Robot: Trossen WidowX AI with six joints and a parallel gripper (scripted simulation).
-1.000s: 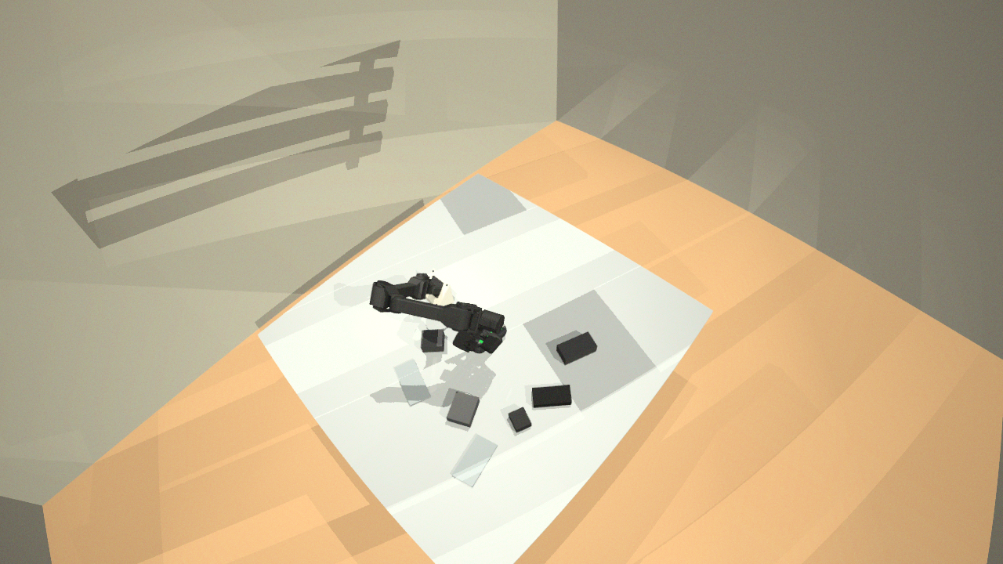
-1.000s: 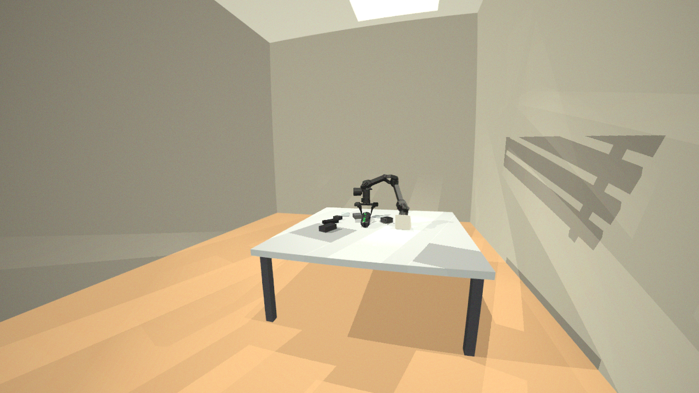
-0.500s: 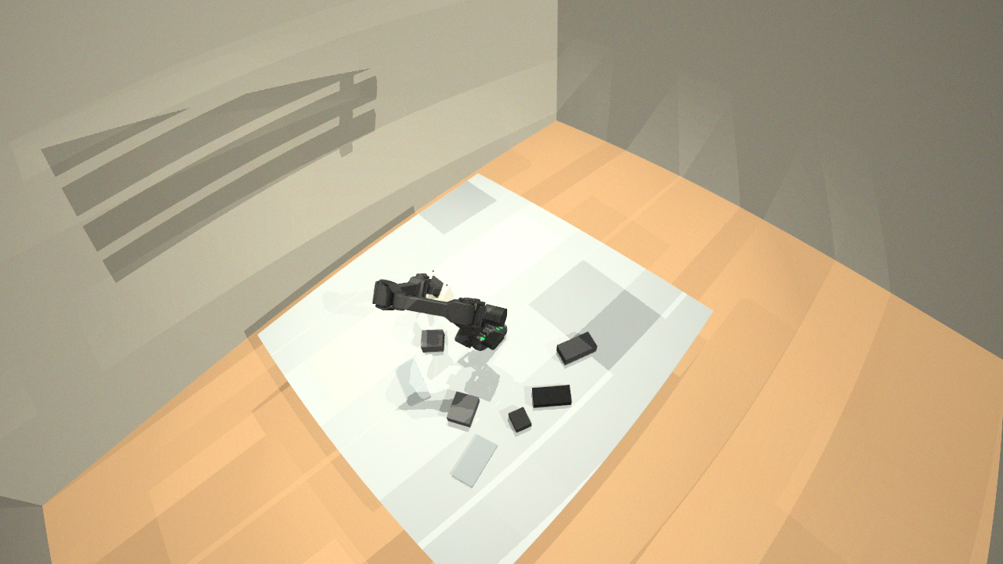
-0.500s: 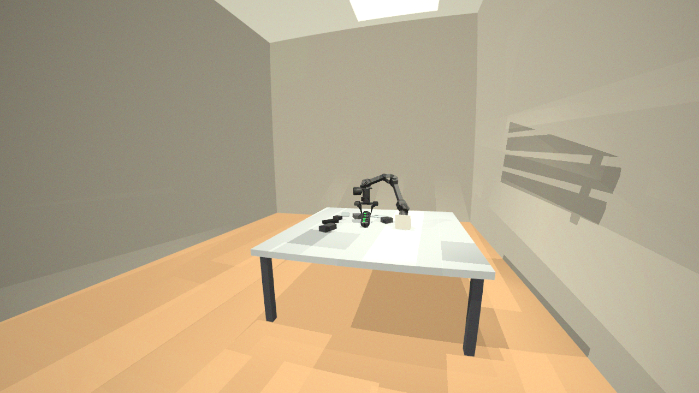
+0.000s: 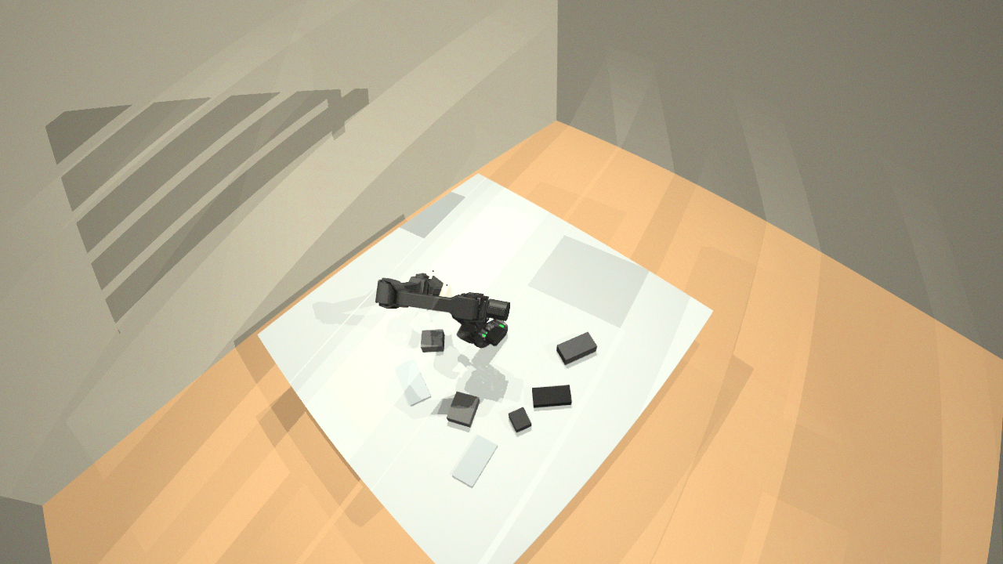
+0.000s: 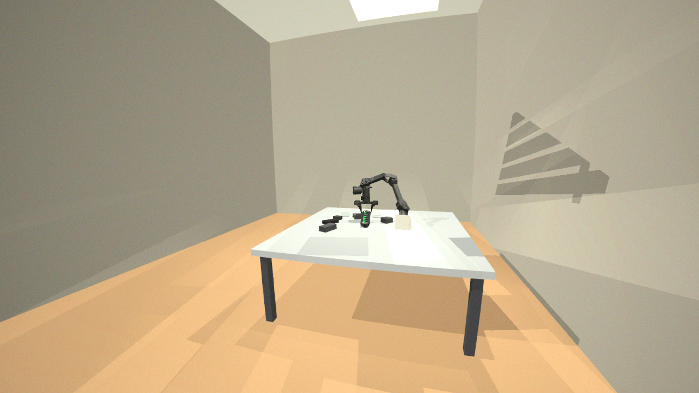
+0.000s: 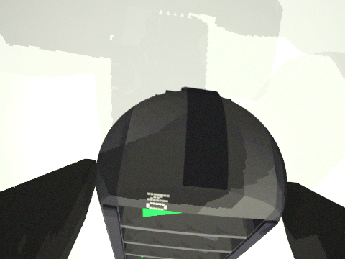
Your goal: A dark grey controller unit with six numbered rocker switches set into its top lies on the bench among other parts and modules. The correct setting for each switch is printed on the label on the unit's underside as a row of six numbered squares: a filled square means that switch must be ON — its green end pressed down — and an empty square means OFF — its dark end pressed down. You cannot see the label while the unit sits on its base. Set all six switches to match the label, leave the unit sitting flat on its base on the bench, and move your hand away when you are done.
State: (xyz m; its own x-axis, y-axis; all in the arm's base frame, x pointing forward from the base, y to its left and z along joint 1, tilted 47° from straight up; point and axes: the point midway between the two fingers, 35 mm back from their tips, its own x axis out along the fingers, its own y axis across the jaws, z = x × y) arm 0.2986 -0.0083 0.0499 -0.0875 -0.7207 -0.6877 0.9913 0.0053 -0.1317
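Note:
The dark grey controller unit (image 5: 494, 324) (image 6: 365, 219) (image 7: 158, 151) is between the fingers of my gripper (image 6: 366, 210) (image 7: 192, 183), and a fingertip meets each side of it. It is turned up steeply, with its switch face toward the exterior camera, where several green switch ends show. Its lower end is at or just above the bench; I cannot tell whether it touches. The wrist view shows its rounded end with a black strip, a pale number like 6, and a green wedge below. The other switches are mostly cut off there. The underside label is hidden in all views.
On the white bench (image 5: 336, 364) (image 6: 415, 254) lie dark blocks (image 5: 432, 340) (image 5: 462, 409) (image 5: 519, 419) (image 5: 552, 395) (image 5: 577, 347) and pale flat plates (image 5: 413, 382) (image 5: 474, 460). The cream arm base (image 6: 403, 222) stands right of the unit in the exterior view.

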